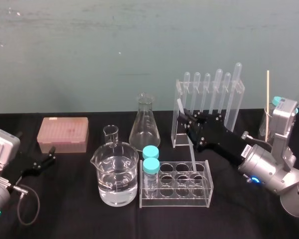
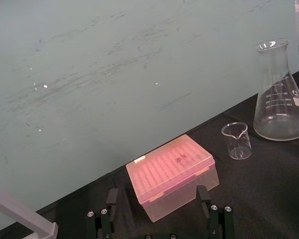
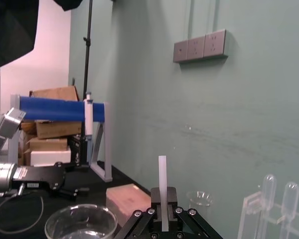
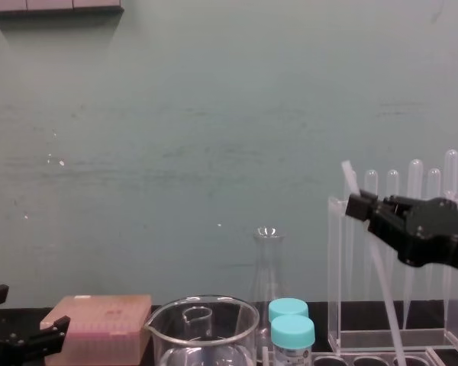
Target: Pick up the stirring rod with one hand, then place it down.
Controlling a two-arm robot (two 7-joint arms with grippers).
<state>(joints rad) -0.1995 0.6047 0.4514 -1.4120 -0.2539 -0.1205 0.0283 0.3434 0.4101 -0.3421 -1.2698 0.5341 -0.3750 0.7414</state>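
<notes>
Looking down from the head camera, we have the right gripper (image 1: 187, 118) lifted off the black table (image 1: 65, 209), sitting at about one o'clock from the tube rack (image 1: 174, 199) and just in front of the pipette stand (image 1: 237, 102). Its fingers are clamped on the stirring rod (image 1: 192, 147), and the right wrist camera confirms it: the whitish rod (image 3: 162, 174) stands straight up out of the pinched right gripper (image 3: 163, 199). From the chest we see the rod (image 4: 382, 274) tilted, its short upper end poking up towards eleven o'clock past the gripper (image 4: 356, 204), its long lower part slanting down towards five o'clock, to the far right corner of the rack (whether the tip sits in a well or only hangs over it, we cannot tell). Over on the other side, the left gripper (image 1: 51, 154) is low near the table at nine o'clock from the water-filled beaker (image 1: 117, 174), fingers spread and holding nothing. Its wrist camera shows that open left gripper (image 2: 158, 196) facing the pink box (image 2: 172, 174), apart from it, with the small beaker (image 2: 236, 140) and the conical flask (image 2: 280, 94) beyond. Two blue-capped vials (image 1: 150, 167) stand at the left end of the rack.
</notes>
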